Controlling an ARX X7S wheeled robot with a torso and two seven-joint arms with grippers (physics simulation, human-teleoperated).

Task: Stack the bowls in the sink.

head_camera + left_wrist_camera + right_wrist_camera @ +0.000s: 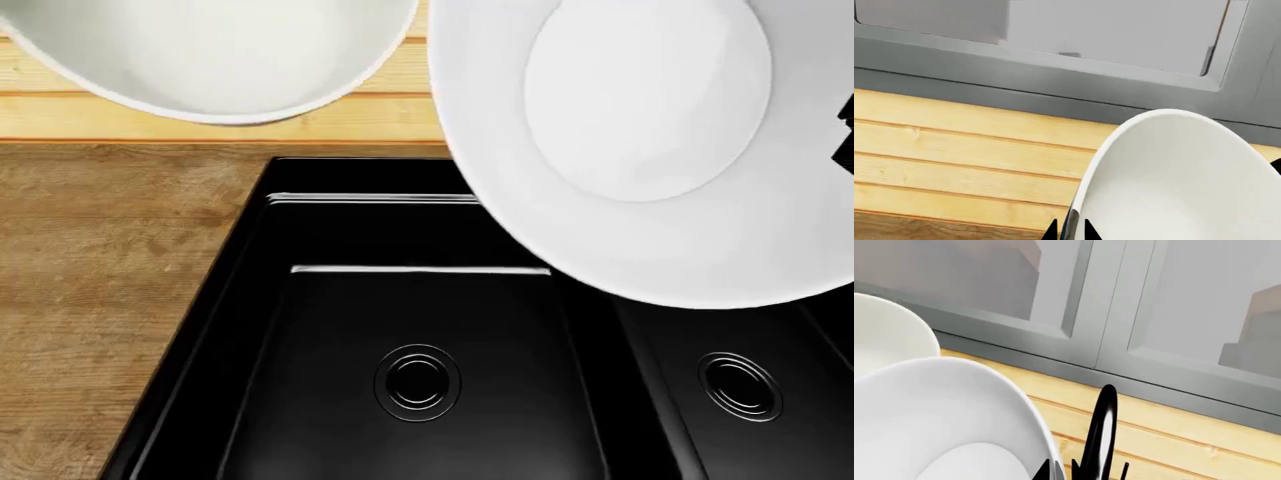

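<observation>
Hovering over sink (240, 300), each gripper clamping a bowl rim, faucet (1099, 435) beside white bowl (941, 430).

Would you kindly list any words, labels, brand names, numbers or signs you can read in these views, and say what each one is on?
None: no view shows readable text.
The cream bowl and the white bowl are plain and unmarked.
The black sink, its drains and the faucet carry no lettering.
The grey cabinet doors and the wooden counter show no labels either.
</observation>
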